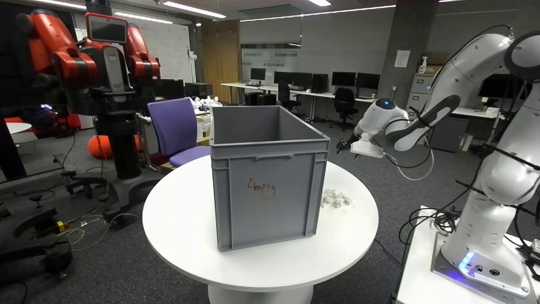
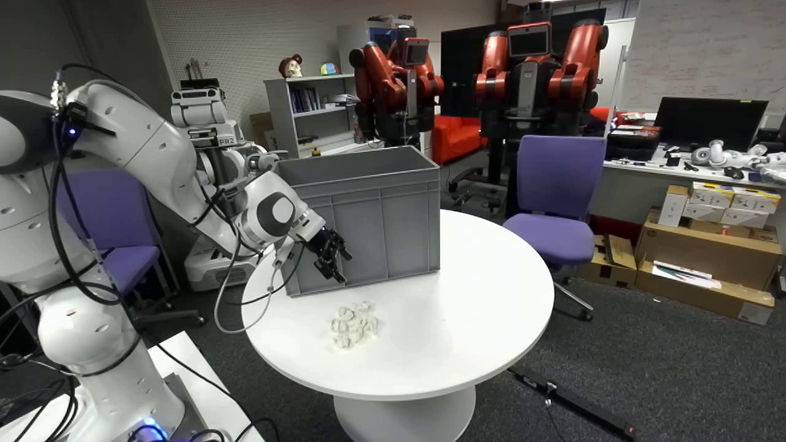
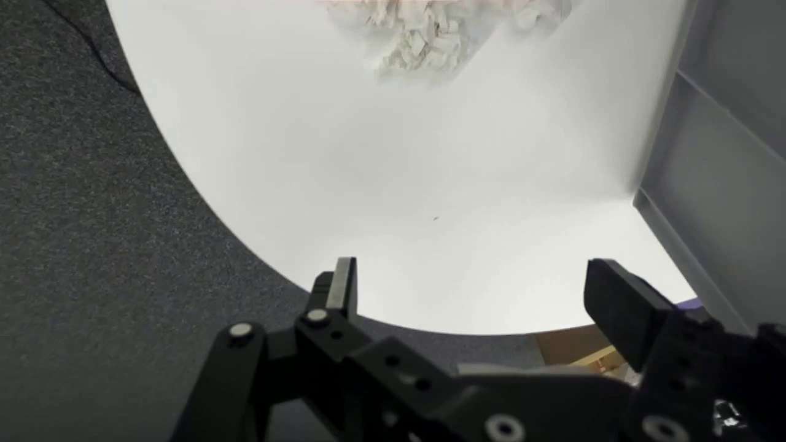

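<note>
A: From the left in an exterior view, what is showing?

B: One white arm [image 2: 159,147] is standing beside the tabletop [image 2: 485,294], with one purple chair [image 2: 123,205] standing behind it.

A: And the claw [image 2: 344,267]?

B: One claw is hanging above the tabletop, near one grey bin [image 2: 399,227]; its two fingers [image 3: 620,301] are standing wide apart, with white tabletop showing between them in the wrist view.

A: What is lying by it?

B: One pile of crumpled white pieces [image 2: 353,325] is resting on the tabletop, outside the bin; the pieces are overlapping too much for counting.

A: And the bin itself?

B: It is standing upright, and in an exterior view one handwritten word [image 1: 261,187], "Empty", is showing on its side.

A: Farther right?

B: Two red robots [image 2: 528,86] are standing behind, and a second purple chair [image 2: 559,184] is standing beside the tabletop.
</note>
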### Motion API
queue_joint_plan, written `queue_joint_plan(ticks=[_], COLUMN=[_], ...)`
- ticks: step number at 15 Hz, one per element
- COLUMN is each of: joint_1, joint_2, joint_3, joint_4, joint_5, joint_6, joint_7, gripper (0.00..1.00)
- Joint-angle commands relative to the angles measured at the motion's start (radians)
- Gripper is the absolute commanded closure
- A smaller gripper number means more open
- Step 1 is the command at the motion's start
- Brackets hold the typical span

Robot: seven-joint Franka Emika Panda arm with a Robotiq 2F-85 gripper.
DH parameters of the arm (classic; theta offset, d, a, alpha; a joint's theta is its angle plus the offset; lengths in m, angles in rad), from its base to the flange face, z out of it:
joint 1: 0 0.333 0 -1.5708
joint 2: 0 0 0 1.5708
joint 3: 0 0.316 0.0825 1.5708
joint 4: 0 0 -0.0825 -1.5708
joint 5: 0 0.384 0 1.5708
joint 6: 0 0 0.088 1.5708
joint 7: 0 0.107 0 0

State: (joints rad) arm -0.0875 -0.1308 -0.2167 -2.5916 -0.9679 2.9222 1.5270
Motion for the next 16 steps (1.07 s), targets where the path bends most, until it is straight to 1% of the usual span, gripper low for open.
queue_joint_plan(ticks=[1,3,4,6,7,8,9,10,13,14,15,16], joint_1=[0.009,-0.004,-0.022,-0.086,-0.073,-0.175,-0.218,-0.269,-0.46,-0.518,-0.557,-0.585], joint_2=[0.148,0.235,0.281,0.368,0.397,0.423,0.438,0.449,0.431,0.452,0.449,0.469], joint_3=[-0.046,-0.04,-0.02,0.052,0.067,0.147,0.192,0.236,0.389,0.437,0.472,0.503], joint_4=[0.007,-0.013,-0.014,-0.009,-0.028,0.003,0.007,0.014,0.004,0.022,0.022,0.046], joint_5=[0.084,0.162,0.185,0.192,0.342,0.184,0.18,0.161,0.107,0.09,0.081,0.078], joint_6=[0.201,0.316,0.36,0.417,0.441,0.432,0.428,0.426,0.426,0.424,0.398,0.365], joint_7=[-0.147,-0.258,-0.292,-0.326,-0.469,-0.349,-0.383,-0.382,-0.374,-0.376,-0.37,-0.367], gripper=[0.0,0.0,0.0,0.0,0.0,0.0,0.0,0.0,0.0,0.0,0.0,0.0])
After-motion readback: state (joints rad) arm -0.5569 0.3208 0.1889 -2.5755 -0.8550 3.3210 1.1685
